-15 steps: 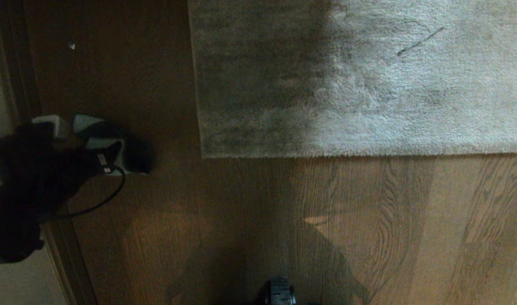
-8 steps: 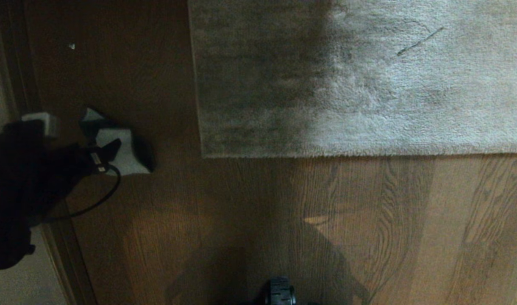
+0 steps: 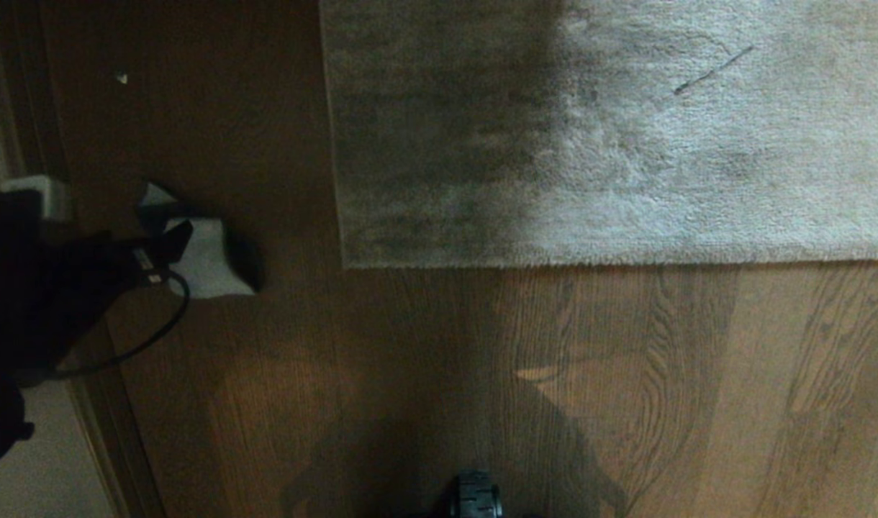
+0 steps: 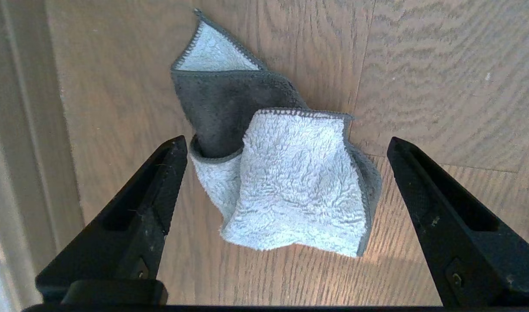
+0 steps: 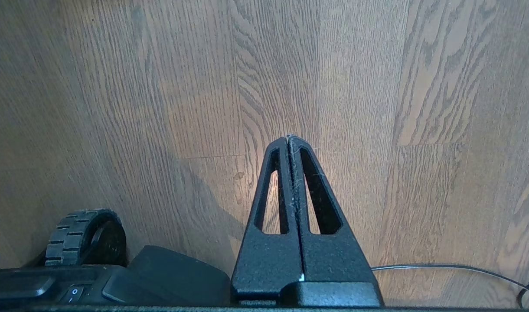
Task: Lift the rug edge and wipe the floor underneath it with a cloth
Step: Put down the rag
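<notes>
A dark trim strip [image 3: 101,432] runs down the left side of the head view, slanting slightly to the right as it goes down. Beyond it, at the far left edge, lies a paler, plain surface [image 3: 50,475]. In the left wrist view the same strip [image 4: 26,130] shows as a lighter beige band along the left edge. A tiny pale speck [image 3: 121,77] sits in the upper left of the head view. A thin dark strand [image 3: 712,70] lies slanted in the upper right. A small bright sunlit patch [image 3: 536,374] shows below centre.
</notes>
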Controlling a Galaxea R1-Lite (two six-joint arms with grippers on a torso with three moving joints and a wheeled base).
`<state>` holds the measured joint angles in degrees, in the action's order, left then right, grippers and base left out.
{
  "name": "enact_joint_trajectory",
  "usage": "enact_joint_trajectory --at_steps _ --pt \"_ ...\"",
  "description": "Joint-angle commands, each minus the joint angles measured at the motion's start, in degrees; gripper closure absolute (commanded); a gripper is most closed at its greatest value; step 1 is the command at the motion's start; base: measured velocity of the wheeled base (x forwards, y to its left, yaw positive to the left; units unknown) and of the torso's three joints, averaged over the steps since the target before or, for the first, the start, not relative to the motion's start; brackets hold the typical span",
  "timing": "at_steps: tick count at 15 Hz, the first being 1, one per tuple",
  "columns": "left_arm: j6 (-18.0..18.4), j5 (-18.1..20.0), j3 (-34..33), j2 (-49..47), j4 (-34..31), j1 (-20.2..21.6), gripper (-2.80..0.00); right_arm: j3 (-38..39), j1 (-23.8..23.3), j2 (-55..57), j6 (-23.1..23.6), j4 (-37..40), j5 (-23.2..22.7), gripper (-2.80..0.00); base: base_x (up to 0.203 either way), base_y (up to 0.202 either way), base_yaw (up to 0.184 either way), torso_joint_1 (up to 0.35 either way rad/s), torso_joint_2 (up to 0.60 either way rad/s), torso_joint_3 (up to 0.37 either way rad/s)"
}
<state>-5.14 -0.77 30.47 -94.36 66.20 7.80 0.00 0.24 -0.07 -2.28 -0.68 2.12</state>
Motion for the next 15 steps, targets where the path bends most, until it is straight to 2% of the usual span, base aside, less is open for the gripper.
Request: enact_joint_trajectory --at_steps 1,10,11,15 --pt "0.0 0.0 -3.4 3.1 0.3 0.0 -2.8 0.0 0.0 0.1 0.0 0.0 0.0 0.0 0.0 0.0 0.0 0.0 0.0 0.0" --pt "0.0 0.0 -16.0 12.3 0.3 0.0 -2.8 0.0 0.0 0.1 0.0 0.0 0.0 0.0 0.0 0.0 0.0 0.0 0.0 0.0" --pt "0.0 0.1 -16.6 13.0 0.3 -0.2 0.0 0.0 0.0 0.1 0.0 0.0 0.0 0.0 0.0 0.0 0.0 0.0 0.0 0.0" --pt "0.1 0.3 -22.2 17.4 0.3 -0.9 0.0 0.0 0.0 0.1 0.0 0.0 0.0 0.0 0.0 0.0 0.0 0.0 0.0 0.0"
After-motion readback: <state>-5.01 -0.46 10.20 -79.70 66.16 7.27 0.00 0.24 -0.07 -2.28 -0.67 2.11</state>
